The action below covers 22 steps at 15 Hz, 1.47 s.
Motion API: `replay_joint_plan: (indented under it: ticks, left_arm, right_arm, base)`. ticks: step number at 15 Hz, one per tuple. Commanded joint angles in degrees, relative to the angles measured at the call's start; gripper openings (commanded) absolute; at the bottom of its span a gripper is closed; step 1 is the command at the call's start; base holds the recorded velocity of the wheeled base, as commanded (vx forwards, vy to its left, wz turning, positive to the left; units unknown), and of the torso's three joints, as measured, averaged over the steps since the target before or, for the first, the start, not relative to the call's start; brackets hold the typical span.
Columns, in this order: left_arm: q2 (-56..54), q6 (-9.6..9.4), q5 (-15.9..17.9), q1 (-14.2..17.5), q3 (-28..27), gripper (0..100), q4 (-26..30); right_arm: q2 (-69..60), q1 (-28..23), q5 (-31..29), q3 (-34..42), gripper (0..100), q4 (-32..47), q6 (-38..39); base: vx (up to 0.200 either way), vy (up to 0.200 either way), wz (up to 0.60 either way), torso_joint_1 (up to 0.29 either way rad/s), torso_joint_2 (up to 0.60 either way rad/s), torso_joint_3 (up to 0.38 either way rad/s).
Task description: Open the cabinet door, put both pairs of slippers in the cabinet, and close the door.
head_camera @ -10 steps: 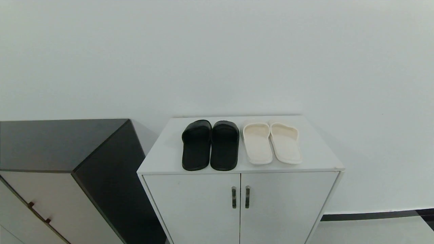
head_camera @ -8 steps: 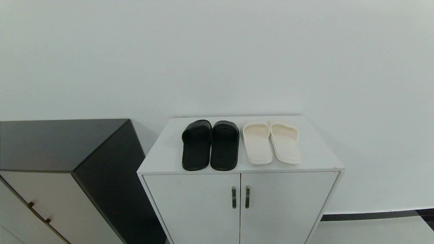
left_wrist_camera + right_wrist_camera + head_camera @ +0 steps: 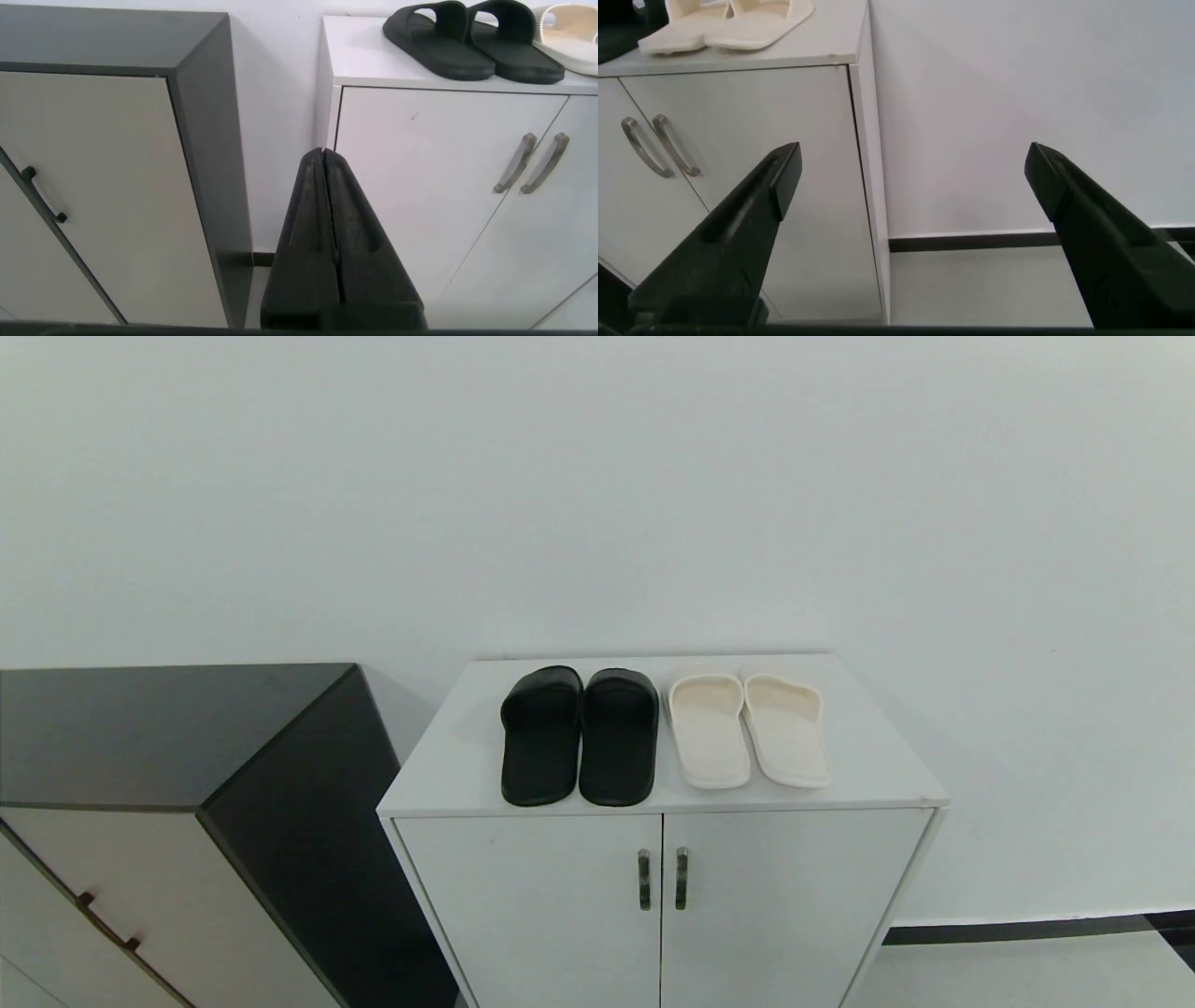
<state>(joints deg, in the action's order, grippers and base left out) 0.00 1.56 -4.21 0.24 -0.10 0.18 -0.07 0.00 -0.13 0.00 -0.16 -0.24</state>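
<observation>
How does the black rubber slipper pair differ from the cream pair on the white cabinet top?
The black rubber slipper pair is dark and lies on the left; the cream slipper pair is pale and lies on the right. The black pair's heels reach nearer the front edge than the cream pair's. Both lie flat on the white cabinet, toes toward the wall.

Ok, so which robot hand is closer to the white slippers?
The right. The right gripper sits low in front of the white cabinet's right corner, below the cream slippers. The left gripper is off by the cabinet's left side, nearer the black slippers.
</observation>
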Motion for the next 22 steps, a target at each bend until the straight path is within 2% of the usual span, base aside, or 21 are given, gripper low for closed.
replay_joint_plan:
  ticks: [1, 2, 3, 6, 8, 11, 12, 16, 17, 18, 19, 22]
  left_arm:
    - [0.1, 0.02, 0.0, 0.0, 0.0, 0, 0.0]
    - [0.1, 0.02, 0.0, 0.0, 0.0, 0, 0.0]
    - [0.1, 0.02, 0.0, 0.0, 0.0, 0, 0.0]
    - [0.1, 0.02, 0.0, 0.0, 0.0, 0, 0.0]
    - [0.1, 0.02, 0.0, 0.0, 0.0, 0, 0.0]
    - [0.1, -0.07, 0.1, 0.0, 0.0, 0, 0.0]
    - [0.0, -0.07, 0.1, 0.0, 0.0, 0, 0.0]
    - [0.1, -0.07, 0.1, 0.0, 0.0, 0, 0.0]
    - [0.1, -0.07, 0.1, 0.0, 0.0, 0, 0.0]
    - [0.1, -0.07, 0.1, 0.0, 0.0, 0, 0.0]
    - [0.1, -0.07, 0.1, 0.0, 0.0, 0, 0.0]
    - [0.1, -0.07, 0.1, 0.0, 0.0, 0, 0.0]
  right_arm:
    - [0.1, 0.0, 0.1, 0.0, 100, -0.3, -0.1]
    - [1.9, 0.4, 3.5, -9.3, 100, -4.9, 5.6]
    - [7.3, 0.1, 6.9, -16.1, 100, -4.0, 9.1]
    - [28.9, 0.7, 16.3, -18.3, 100, -3.8, 6.8]
    - [41.7, 3.6, 16.6, -18.7, 100, -11.4, 7.1]
    - [54.8, 12.9, 15.4, -22.5, 100, -19.3, 10.2]
    - [58.4, 16.5, 13.9, -25.3, 100, -20.1, 12.8]
    - [73.2, 29.8, 0.7, -35.7, 100, -21.6, 17.3]
    - [73.2, 29.8, 0.7, -35.7, 100, -21.6, 17.3]
    - [81.5, 33.7, -6.5, -41.0, 100, -23.0, 18.6]
    - [85.7, 34.8, -9.9, -44.3, 100, -23.4, 18.9]
    - [95.2, 37.0, -14.6, -53.8, 100, -24.2, 18.7]
  base:
    - [0.0, 0.0, 0.0, 0.0, 0.0, 0.0]
    - [0.0, 0.0, 0.0, 0.0, 0.0, 0.0]
    - [0.0, 0.0, 0.0, 0.0, 0.0, 0.0]
    - [0.0, 0.0, 0.0, 0.0, 0.0, 0.0]
    - [0.0, 0.0, 0.0, 0.0, 0.0, 0.0]
    - [0.0, 0.0, 0.0, 0.0, 0.0, 0.0]
    - [0.0, 0.0, 0.0, 0.0, 0.0, 0.0]
    - [0.0, 0.0, 0.0, 0.0, 0.0, 0.0]
    - [0.0, 0.0, 0.0, 0.0, 0.0, 0.0]
    - [0.0, 0.0, 0.0, 0.0, 0.0, 0.0]
    - [0.0, 0.0, 0.0, 0.0, 0.0, 0.0]
    - [0.0, 0.0, 0.0, 0.0, 0.0, 0.0]
